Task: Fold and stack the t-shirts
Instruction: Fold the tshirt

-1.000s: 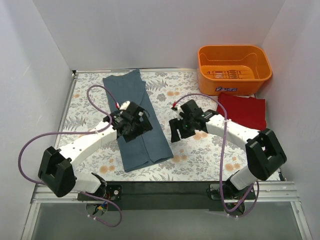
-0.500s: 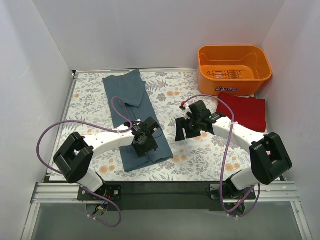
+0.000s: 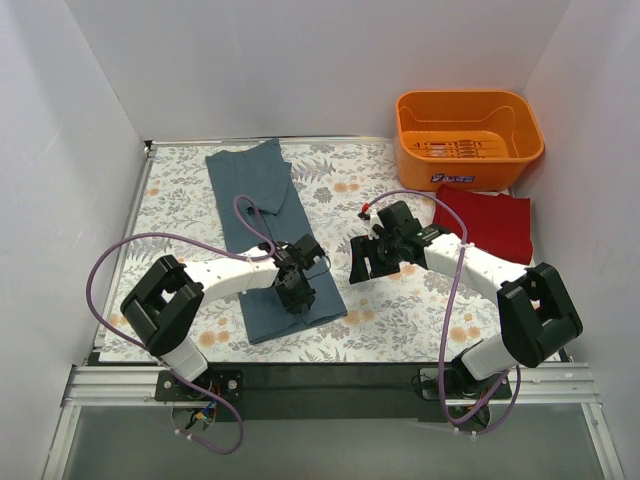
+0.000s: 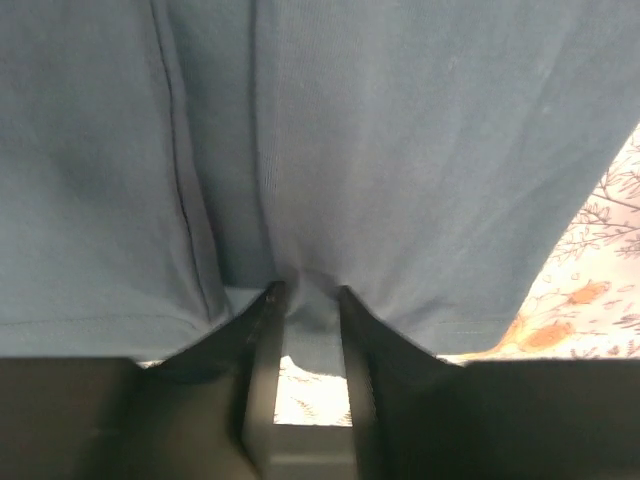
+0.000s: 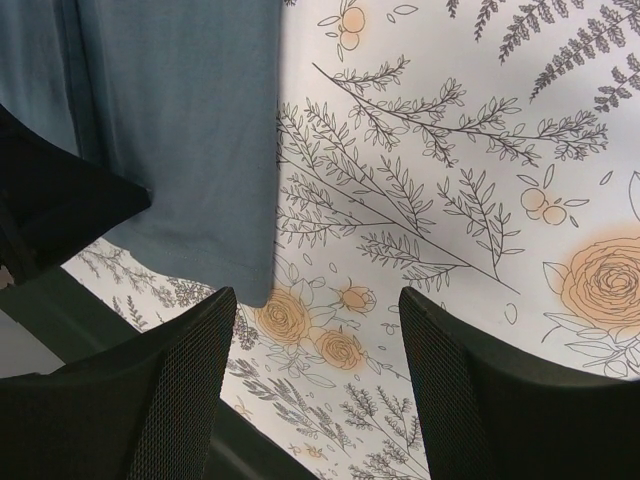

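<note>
- Closing on cloth, the left pincer (image 3: 297, 297) has come down from over the middle of the slate blue-grey t-shirt (image 3: 262, 200) to its near hem; its jaws have gone from wide to narrow, with a pucker of hem nipped between the tips
- That shirt lies flat as a long strip running away beyond the pincer, so lifting the hem over looks like the next fold
- Just to its right, the right pincer (image 3: 362, 262) hovers over bare table, jaws wide and empty, hardly moved
- Further right of that pincer lies the folded dark red t-shirt (image 3: 485, 220), with an orange basket (image 3: 470, 97) behind it
- A floral-print table (image 3: 400, 310) sits between plain white walls (image 3: 300, 60)
</note>
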